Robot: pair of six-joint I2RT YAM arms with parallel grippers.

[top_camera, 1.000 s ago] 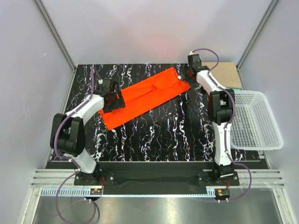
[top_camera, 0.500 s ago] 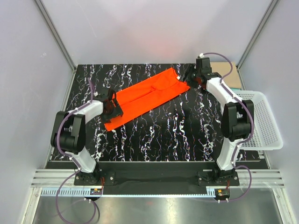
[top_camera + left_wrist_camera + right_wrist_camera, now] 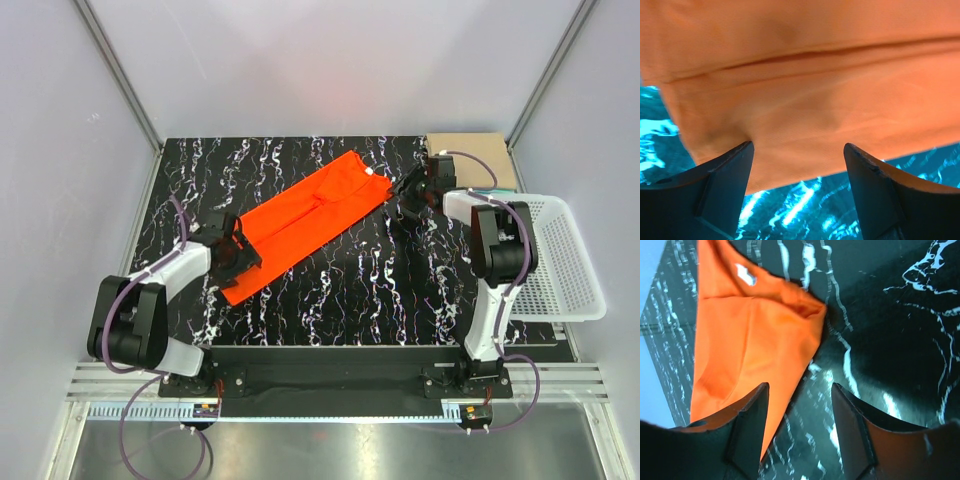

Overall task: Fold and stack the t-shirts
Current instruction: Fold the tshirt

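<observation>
The orange-red t-shirt [image 3: 300, 225] lies folded into a long strip, slanting from the front left to the back right of the black marbled table [image 3: 380, 290]. My left gripper [image 3: 238, 255] is open at the strip's lower left end; in the left wrist view the cloth [image 3: 805, 90] fills the top and its edge runs between the fingertips [image 3: 735, 165]. My right gripper [image 3: 408, 192] is open just right of the upper end. The right wrist view shows the neck end [image 3: 745, 335] with its white label [image 3: 745, 274] ahead of the open gripper [image 3: 800, 412]. A flat piece of tan cardboard sits at the back right.
A white mesh basket [image 3: 565, 270] stands off the table's right edge, beside the right arm. Grey walls and metal frame posts close in the back and sides. The arm bases are bolted at the near edge.
The right gripper has let go of the shirt's upper end and moved slightly toward the front. The left gripper slid down to the lower left end. The strip shifted slightly toward the front left.
</observation>
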